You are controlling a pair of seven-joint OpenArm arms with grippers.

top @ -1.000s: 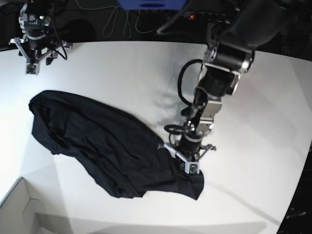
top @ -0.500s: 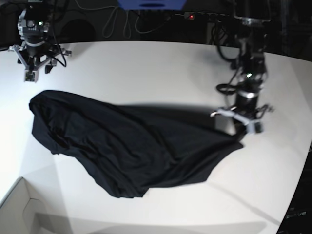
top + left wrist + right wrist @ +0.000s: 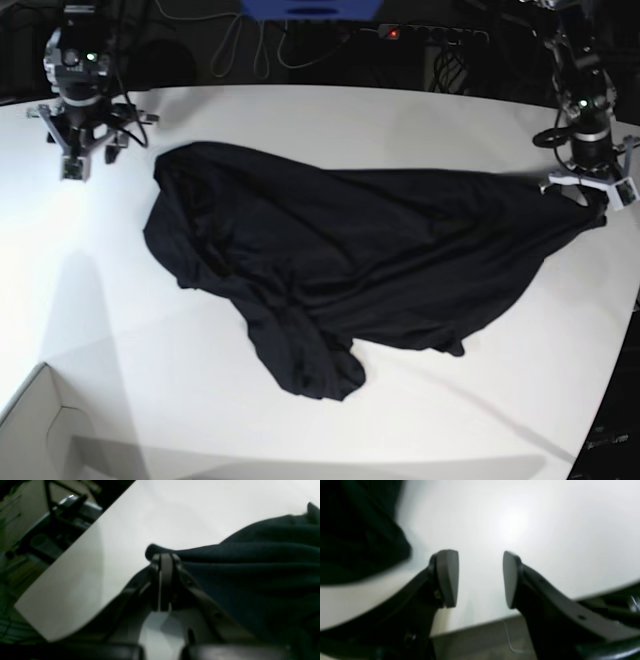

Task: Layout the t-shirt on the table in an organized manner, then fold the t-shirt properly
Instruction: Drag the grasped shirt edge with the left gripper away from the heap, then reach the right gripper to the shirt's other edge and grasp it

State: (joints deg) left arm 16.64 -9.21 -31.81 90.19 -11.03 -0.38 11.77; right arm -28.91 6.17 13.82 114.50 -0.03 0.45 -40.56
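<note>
1. Plain black short-sleeved t-shirt of thin soft fabric [image 3: 330,270]: limp, light, drapes and wrinkles; likely drags rather than slides cleanly. Lies stretched and rumpled across the large smooth white table [image 3: 300,120], one bunched lobe toward the near edge.
2. Best holds, by judgement: hem corners or shoulder seams, pinched thin.
3. Left gripper [image 3: 162,562]: at the table's far side edge, raised above the surface, jaws pressed together on a pinch of the shirt's edge.
4. Right gripper [image 3: 480,577]: held above bare table beside the shirt's opposite end, jaws wide, holding nothing.
</note>
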